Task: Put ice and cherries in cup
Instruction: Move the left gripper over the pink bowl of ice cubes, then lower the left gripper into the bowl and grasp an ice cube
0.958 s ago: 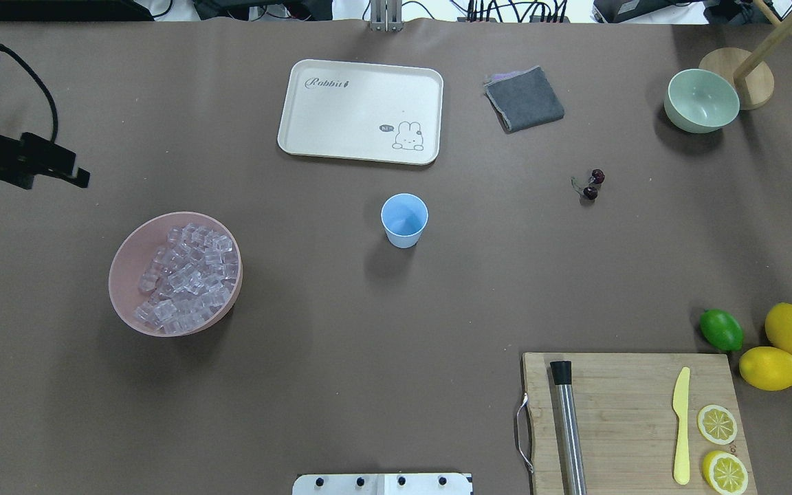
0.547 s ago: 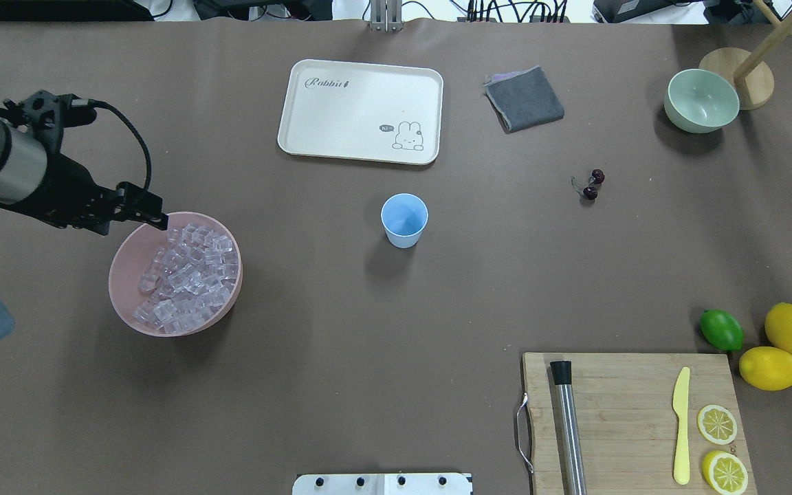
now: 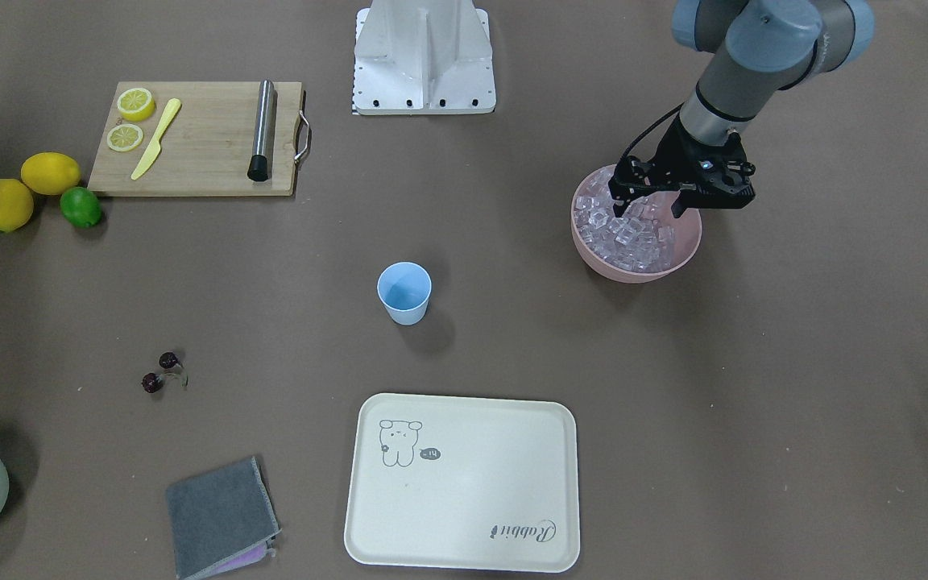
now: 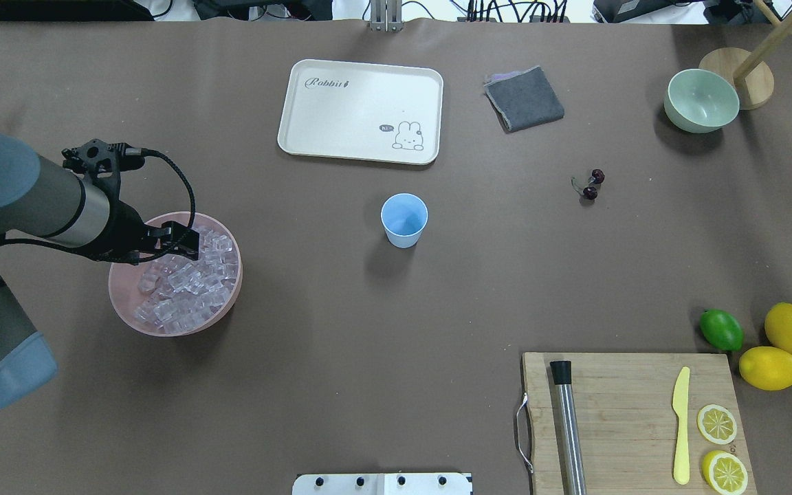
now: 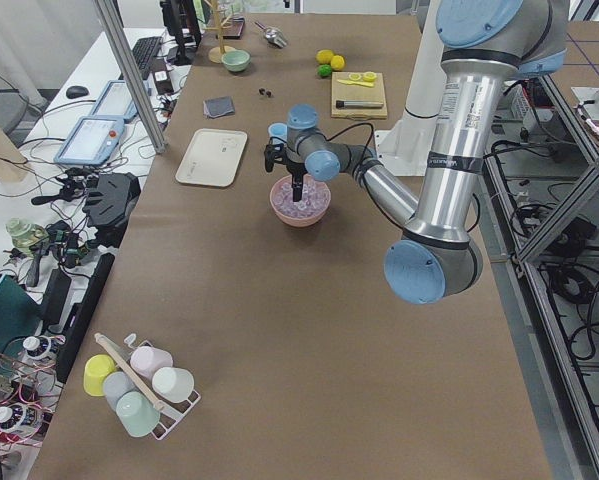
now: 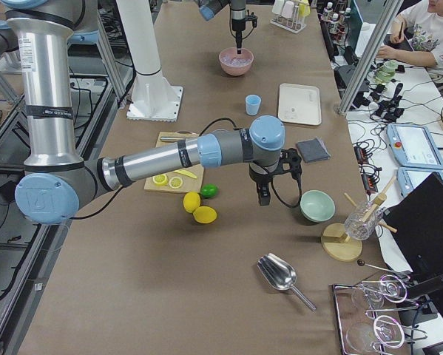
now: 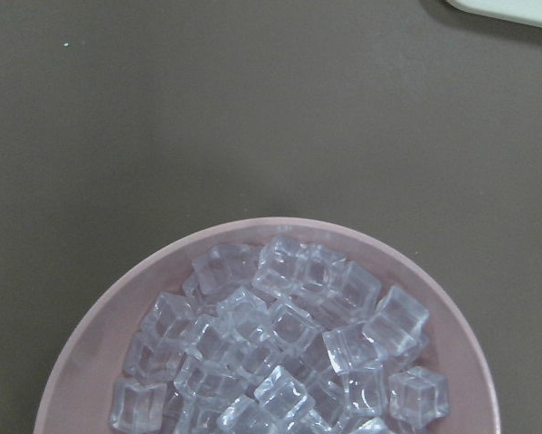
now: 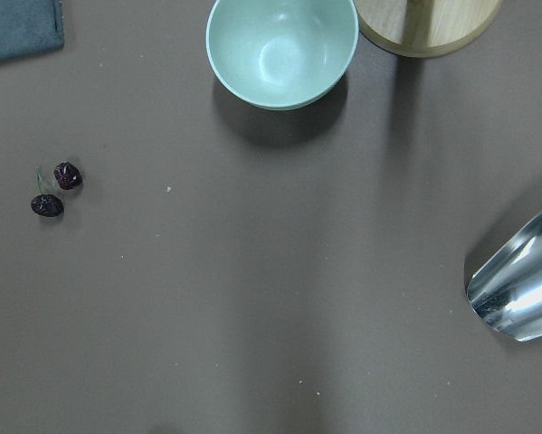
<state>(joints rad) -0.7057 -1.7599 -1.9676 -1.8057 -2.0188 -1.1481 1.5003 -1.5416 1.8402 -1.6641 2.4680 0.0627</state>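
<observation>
right now my left tool (image 3: 648, 203) hangs over the pink bowl (image 3: 593, 256) at the upper right of the front-facing frame, jaws apart just above the ice (image 3: 633, 238). the cup (image 3: 404, 292) stands mid-frame on the surface (image 3: 512, 338), with the cherries (image 3: 159, 372) well apart at lower left. for my right tool (image 6: 264, 194) i cannot tell.

L tool (image 4: 188, 242) over pink bowl (image 4: 123, 292) w/ ice (image 4: 190, 283); cup (image 4: 404, 220) mid-table; cherries (image 4: 592, 185) farther R.
</observation>
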